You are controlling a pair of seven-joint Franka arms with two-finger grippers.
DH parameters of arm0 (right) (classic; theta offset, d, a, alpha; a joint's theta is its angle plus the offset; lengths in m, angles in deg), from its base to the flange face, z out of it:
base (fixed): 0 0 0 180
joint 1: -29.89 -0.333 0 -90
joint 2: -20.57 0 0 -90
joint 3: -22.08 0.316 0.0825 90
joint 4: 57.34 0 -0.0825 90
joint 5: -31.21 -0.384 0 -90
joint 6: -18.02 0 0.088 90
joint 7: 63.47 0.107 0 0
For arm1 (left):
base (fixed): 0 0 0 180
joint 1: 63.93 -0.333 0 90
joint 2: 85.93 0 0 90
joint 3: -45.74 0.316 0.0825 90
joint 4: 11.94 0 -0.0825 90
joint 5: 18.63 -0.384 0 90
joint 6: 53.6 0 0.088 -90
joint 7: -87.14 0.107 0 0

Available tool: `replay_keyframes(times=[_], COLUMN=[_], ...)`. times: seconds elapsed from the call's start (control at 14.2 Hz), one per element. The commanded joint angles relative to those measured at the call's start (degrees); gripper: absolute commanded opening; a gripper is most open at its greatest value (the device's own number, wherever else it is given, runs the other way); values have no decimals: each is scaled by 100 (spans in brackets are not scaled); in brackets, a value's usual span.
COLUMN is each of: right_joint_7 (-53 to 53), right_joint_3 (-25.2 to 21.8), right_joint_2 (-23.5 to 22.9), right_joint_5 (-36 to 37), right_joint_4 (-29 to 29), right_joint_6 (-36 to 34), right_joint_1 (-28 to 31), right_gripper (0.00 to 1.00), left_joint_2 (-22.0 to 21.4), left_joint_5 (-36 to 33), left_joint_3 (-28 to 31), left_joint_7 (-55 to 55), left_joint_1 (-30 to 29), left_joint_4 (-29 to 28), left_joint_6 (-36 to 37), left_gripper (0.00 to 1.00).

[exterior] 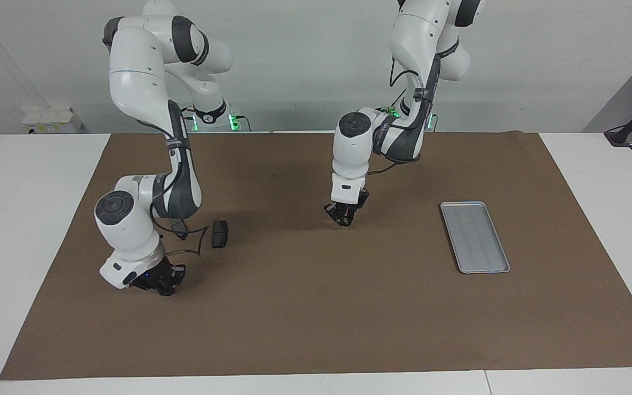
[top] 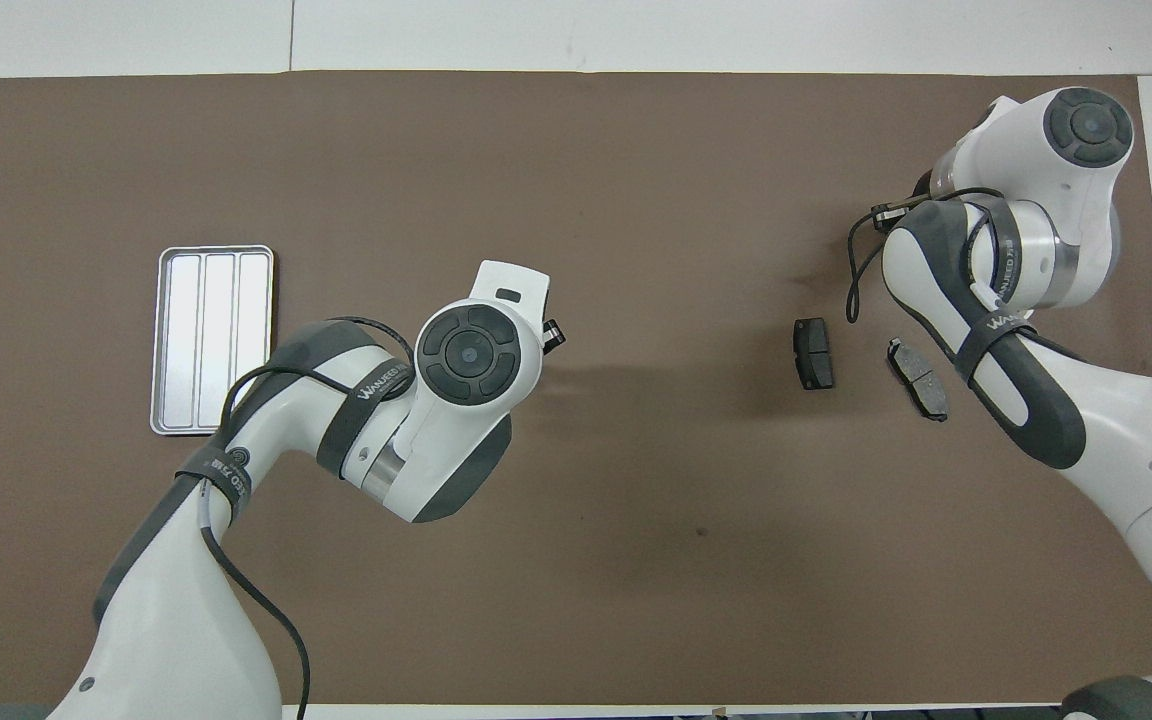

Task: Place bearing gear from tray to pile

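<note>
The silver tray (exterior: 475,236) lies on the brown mat toward the left arm's end and holds nothing; it also shows in the overhead view (top: 213,340). My left gripper (exterior: 344,215) hangs low over the bare mat mid-table, between the tray and the pile; only its tip (top: 553,336) shows from above. No bearing gear shows clearly in either view. One dark brake pad (exterior: 219,234) (top: 814,354) lies beside a second (top: 917,378), which my right arm partly hides. My right gripper (exterior: 162,283) is down at the mat by the pads. The white bracket is hidden.
The brown mat (exterior: 316,323) covers most of the white table. My right arm's elbow and cable hang over the brake pads. A power strip (exterior: 47,118) sits at the table's edge near the right arm's base.
</note>
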Motion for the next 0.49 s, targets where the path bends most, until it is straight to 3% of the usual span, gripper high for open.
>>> replay_keyframes(times=[0.0, 0.07, 0.14, 0.42], right_joint_7=[26, 44, 62, 71], right_joint_3=[76, 76, 67, 59], right_joint_2=[-16, 10, 71, 659], right_joint_5=[-116, -116, -99, -10], right_joint_4=[10, 10, 1, 19], right_joint_6=[5, -4, -56, -872], right_joint_1=[63, 36, 10, -218], right_gripper=[30, 89, 100, 100], left_joint_2=[76, 111, 129, 243], left_joint_5=[-136, -136, -136, -136], left_joint_3=[100, 100, 100, 100], left_joint_7=[-135, -135, -144, -153], left_joint_1=[107, 107, 107, 142], left_joint_4=[-45, -45, -45, -54], left_joint_6=[-263, -299, -317, -475], left_gripper=[0, 0, 0, 0])
